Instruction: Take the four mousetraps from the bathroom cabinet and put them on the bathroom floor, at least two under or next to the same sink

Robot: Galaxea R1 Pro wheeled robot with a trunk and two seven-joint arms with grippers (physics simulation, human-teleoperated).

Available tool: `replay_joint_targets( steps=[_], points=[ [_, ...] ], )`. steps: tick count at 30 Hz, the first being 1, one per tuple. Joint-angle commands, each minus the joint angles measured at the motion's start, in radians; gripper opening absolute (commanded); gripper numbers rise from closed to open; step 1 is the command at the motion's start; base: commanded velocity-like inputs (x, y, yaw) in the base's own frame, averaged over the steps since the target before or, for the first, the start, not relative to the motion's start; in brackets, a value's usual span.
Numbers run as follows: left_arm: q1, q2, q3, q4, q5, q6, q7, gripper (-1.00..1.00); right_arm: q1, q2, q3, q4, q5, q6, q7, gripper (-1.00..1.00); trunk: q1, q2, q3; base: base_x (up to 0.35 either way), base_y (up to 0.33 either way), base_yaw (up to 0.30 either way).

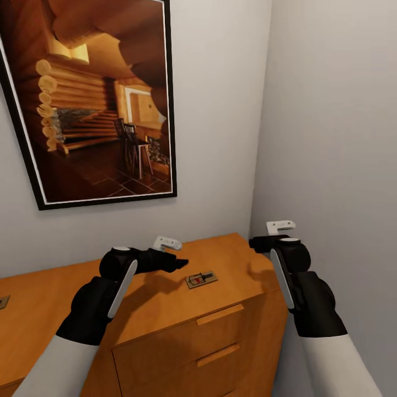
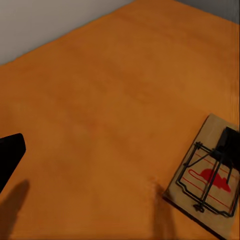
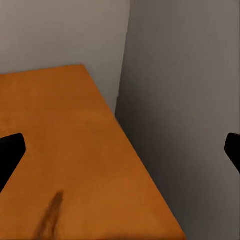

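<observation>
- The grey walls [image 1: 325,110] meet in a corner at the right of the head view, and the orange wooden dresser [image 1: 182,336] stands pushed into that corner.
- A large black-framed picture [image 1: 94,99] of a log-cabin interior hangs on the wall above the dresser.
- The dresser's flat top runs from the left edge of the head view to the corner; two drawer fronts with orange bar handles [image 1: 219,314] show below its front edge.
- The left gripper [image 1: 175,263] hangs low over the dresser top, its black tip pointing toward the mousetrap and casting a shadow on the wood. In the left wrist view one dark finger shows at one edge and the other cannot be seen; the jaws look spread.
- The right gripper [image 1: 259,243] is held at the dresser's right end, near the side wall. In the right wrist view its two dark fingertips [image 3: 10,155] stand at opposite edges, so the jaws are spread wide with nothing between them.
- One mousetrap [image 1: 200,279] lies flat on the dresser top about midway between its front and back edges, just beside the left gripper's tip and not touching it. The left wrist view shows its tan board, wire spring and red mark [image 2: 207,180].
- A small flat thing [image 1: 3,301] lies at the far left edge of the dresser top, too cut off to tell what it is.
</observation>
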Motion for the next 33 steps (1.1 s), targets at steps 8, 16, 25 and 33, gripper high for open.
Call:
replay_joint_targets(
  steps=[8, 16, 25, 33],
  points=[
    [-0.001, 0.004, -0.001, 0.001, -0.013, 0.002, -0.059, 1.00, -0.023, 0.001, 0.004, -0.001, -0.024, 0.005, 0.031, 1.00, 0.000, -0.001, -0.001, 0.000, 0.000, 0.000],
    [-0.001, -0.001, 0.000, 0.002, -0.040, 0.000, -0.079, 1.00, -0.072, 0.008, 0.007, 0.000, -0.035, 0.005, 0.053, 1.00, 0.000, -0.001, -0.001, 0.000, 0.000, 0.000],
    [-0.001, -0.012, -0.001, 0.002, -0.049, -0.001, -0.084, 1.00, -0.126, 0.010, 0.007, 0.000, -0.067, 0.005, 0.083, 1.00, 0.000, -0.001, -0.001, 0.000, 0.000, 0.000],
    [-0.001, -0.027, -0.002, 0.003, -0.049, -0.001, -0.087, 1.00, -0.155, 0.007, 0.007, 0.001, -0.096, 0.005, 0.089, 1.00, 0.000, -0.001, -0.001, 0.000, 0.000, 0.000]
  ],
)
